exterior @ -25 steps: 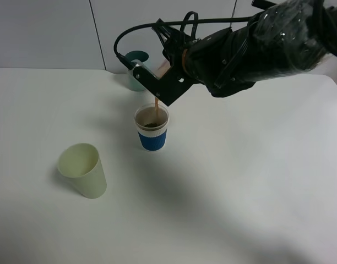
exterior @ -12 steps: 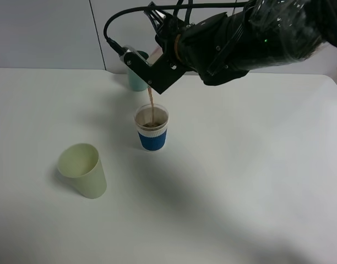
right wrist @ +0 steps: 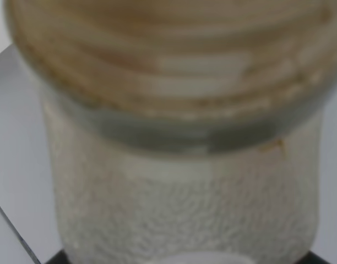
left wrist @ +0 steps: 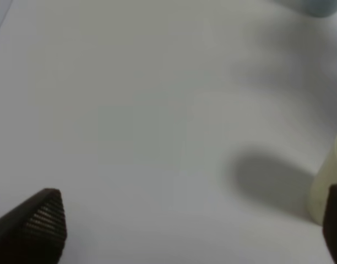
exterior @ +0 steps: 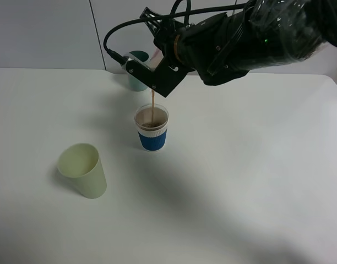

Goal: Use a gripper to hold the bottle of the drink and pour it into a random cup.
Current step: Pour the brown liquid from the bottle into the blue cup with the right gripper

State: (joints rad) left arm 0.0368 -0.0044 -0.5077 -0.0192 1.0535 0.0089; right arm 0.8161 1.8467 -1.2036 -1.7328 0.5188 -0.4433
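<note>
Drink falls in a thin brown stream (exterior: pixel 152 107) from just above the blue-sleeved cup (exterior: pixel 152 131) in the high view. The right gripper (exterior: pixel 160 80) hangs over that cup, clamped on the bottle (exterior: pixel 156 54). The claw hides most of the bottle, but its long axis seems steeply tipped, mouth down at the cup and base up toward the teal cup (exterior: pixel 138 56) behind. A pale green cup (exterior: pixel 83 170) stands well to the cup's left on the white table (exterior: pixel 256 181).

The left wrist view shows the left gripper (left wrist: pixel 190 220) with fingers wide apart and nothing between them, over bare table beside the pale green cup (left wrist: pixel 328 176), well away from the blue-sleeved one.

The right wrist view is filled by the bottle (right wrist: pixel 179 165), with its threaded neck and clear textured wall.

I judge the bottle light and thin-walled, soft enough to buckle. With no cap, a hard squeeze would push drink out. The best hold is around the body below the neck, firm but not crushing.
</note>
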